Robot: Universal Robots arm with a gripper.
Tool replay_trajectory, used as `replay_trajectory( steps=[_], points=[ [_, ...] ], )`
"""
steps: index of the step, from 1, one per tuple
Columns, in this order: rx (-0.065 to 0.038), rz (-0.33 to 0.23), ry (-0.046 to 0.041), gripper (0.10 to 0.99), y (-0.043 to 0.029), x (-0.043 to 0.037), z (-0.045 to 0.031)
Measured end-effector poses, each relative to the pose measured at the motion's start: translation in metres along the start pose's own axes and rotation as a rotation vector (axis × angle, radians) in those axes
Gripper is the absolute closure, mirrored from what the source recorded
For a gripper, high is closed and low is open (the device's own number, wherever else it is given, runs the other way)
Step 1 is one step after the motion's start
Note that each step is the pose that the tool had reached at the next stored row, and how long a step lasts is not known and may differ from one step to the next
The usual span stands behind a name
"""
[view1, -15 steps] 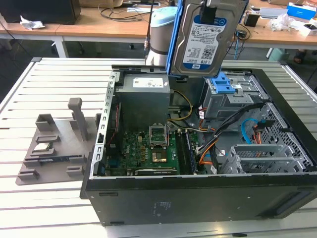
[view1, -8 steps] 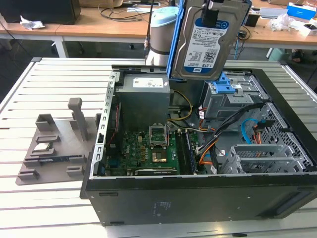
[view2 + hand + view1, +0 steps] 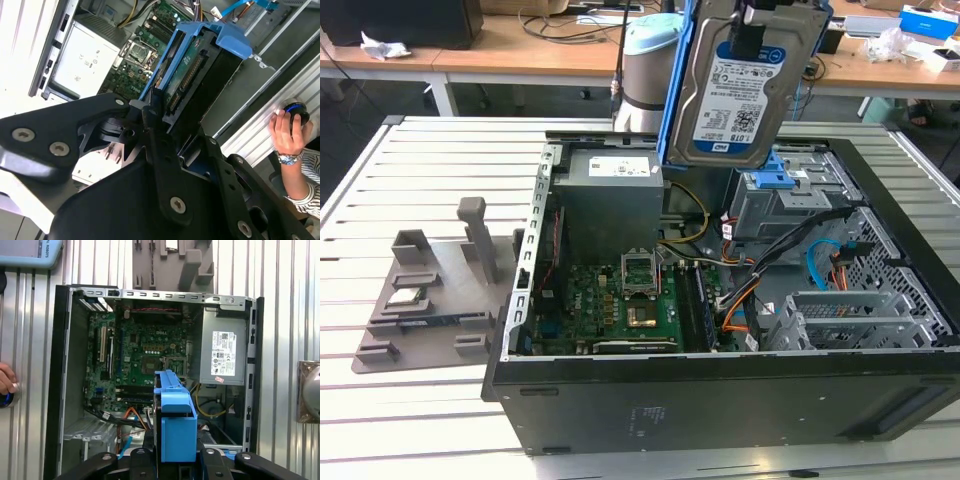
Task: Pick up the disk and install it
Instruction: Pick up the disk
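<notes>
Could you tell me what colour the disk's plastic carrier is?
The disk's plastic carrier is bright blue, clearest in the first wrist view.

Bright, even light; white glare on the slatted table; shadow inside the computer case.

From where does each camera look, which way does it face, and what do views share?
Exterior view: off the arm, slanting down at the open computer case; shows the arm with the disk held above.
First wrist view: on the wrist, straight down into the case; shows the gripper shut on the disk.
Second wrist view: on the wrist, along the disk's edge; shows the gripper's links.
Shared: both wrist views catch a person's hand beside the case.
</notes>
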State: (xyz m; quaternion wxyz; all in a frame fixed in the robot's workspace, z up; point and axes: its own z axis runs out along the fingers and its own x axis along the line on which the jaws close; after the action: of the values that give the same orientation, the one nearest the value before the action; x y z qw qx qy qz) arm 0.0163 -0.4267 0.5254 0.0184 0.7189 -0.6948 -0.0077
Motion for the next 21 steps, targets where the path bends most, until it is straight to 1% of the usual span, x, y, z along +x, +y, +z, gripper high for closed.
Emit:
replay_trajectory(
  steps=[7,21],
  points=[
    [0.0,0.0,0.0006,0.722,0.0003,0.0102,0.0004],
    [0.0,0.0,0.0018,0.722,0.0007,0.0231,0.001]
  ],
)
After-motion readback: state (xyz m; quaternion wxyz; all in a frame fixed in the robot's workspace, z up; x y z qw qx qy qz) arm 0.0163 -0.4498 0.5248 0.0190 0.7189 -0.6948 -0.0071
